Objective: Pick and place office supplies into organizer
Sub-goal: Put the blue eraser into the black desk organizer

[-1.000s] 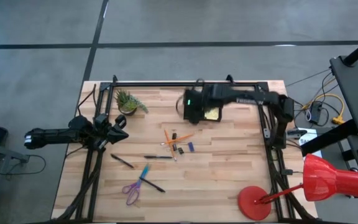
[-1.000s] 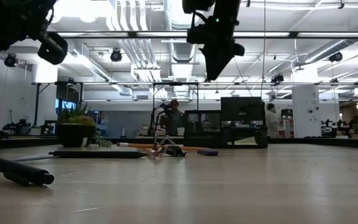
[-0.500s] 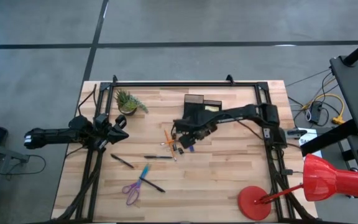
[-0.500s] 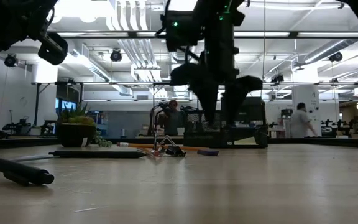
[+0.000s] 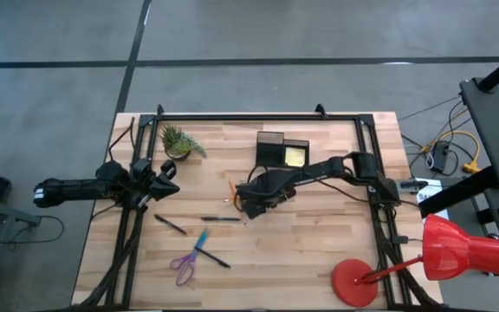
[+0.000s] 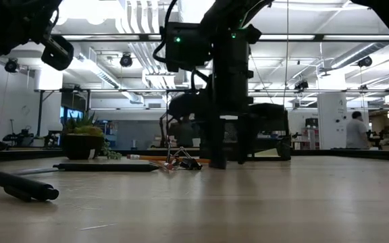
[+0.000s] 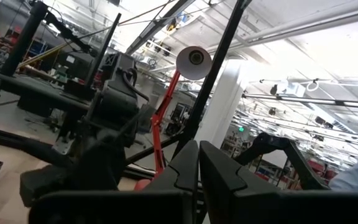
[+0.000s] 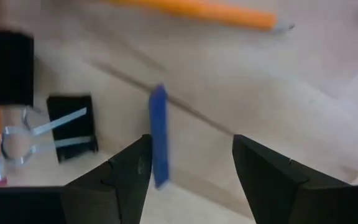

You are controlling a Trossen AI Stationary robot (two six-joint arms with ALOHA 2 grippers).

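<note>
While poised low over the table (image 5: 319, 251) centre: right gripper (image 8: 191, 165) jaws wide, empty, straddling small blue bit (image 8: 159, 137) beside binder clips (image 8: 73, 127); left gripper (image 7: 197, 171) shut, idle at left edge.

You're on a wood table (image 5: 319, 251) over grey floor (image 5: 249, 35); ceiling ducts (image 6: 140, 54) and strip lights (image 6: 356, 37) behind.
</note>
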